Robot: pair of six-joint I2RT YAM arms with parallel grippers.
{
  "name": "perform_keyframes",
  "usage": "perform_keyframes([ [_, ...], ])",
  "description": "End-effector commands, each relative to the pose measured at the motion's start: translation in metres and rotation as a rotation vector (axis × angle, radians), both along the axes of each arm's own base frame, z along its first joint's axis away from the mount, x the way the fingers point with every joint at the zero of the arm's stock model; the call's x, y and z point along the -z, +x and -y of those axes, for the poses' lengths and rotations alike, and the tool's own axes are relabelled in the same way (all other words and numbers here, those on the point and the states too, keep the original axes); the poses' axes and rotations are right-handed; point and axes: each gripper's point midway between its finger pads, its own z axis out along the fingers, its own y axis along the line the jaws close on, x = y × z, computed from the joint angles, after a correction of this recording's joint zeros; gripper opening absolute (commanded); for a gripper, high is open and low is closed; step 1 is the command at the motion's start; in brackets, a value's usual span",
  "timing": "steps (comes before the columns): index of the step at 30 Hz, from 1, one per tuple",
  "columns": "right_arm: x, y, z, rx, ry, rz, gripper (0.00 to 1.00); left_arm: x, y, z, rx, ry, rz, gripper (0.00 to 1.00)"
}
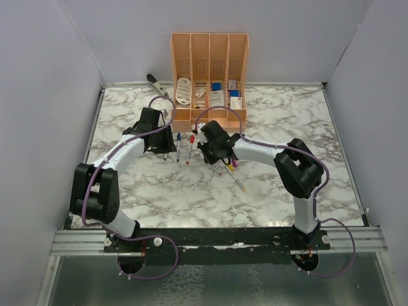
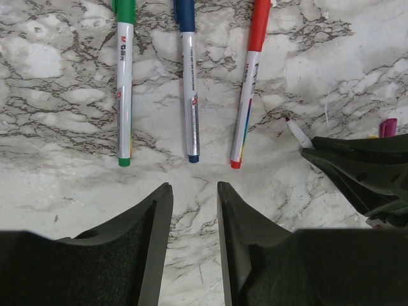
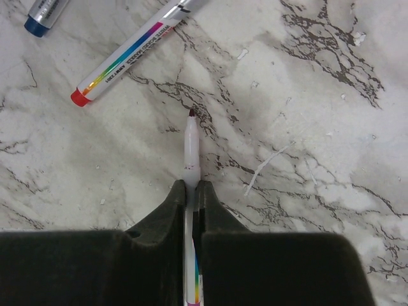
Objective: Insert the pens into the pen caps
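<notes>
The right gripper [image 3: 192,190] is clamped on an uncapped dark-tipped pen [image 3: 191,143], its tip near the red-capped pen [image 3: 127,54]. The left gripper [image 2: 194,194] hangs open and empty, just short of that pen. The purple cap [image 2: 387,126] lies past the right gripper, apart from it. With nothing holding it, the cap may skid away from the nib.

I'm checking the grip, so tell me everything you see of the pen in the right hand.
The pen is a thin white plastic-looking stick, uncapped, with a small dark reddish tip. A rainbow stripe shows lower on its barrel. The right hand is shut on it, tip poking forward over the marble table; whether it touches that is unclear.
</notes>
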Motion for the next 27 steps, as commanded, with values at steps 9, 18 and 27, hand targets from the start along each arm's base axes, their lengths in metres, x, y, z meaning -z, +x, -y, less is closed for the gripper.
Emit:
perform_keyframes([
  [9,-0.167,0.045,0.008,0.316,0.353,0.341,0.01,-0.066,0.014,0.048,0.234,-0.258,0.3,0.36],
  [18,-0.248,0.017,0.039,0.385,0.697,0.498,0.01,-0.138,-0.016,0.103,0.526,-0.641,0.55,0.38],
  [27,-0.29,-0.013,0.054,0.371,0.914,0.524,0.01,-0.171,-0.048,0.163,0.761,-0.721,0.625,0.4],
])
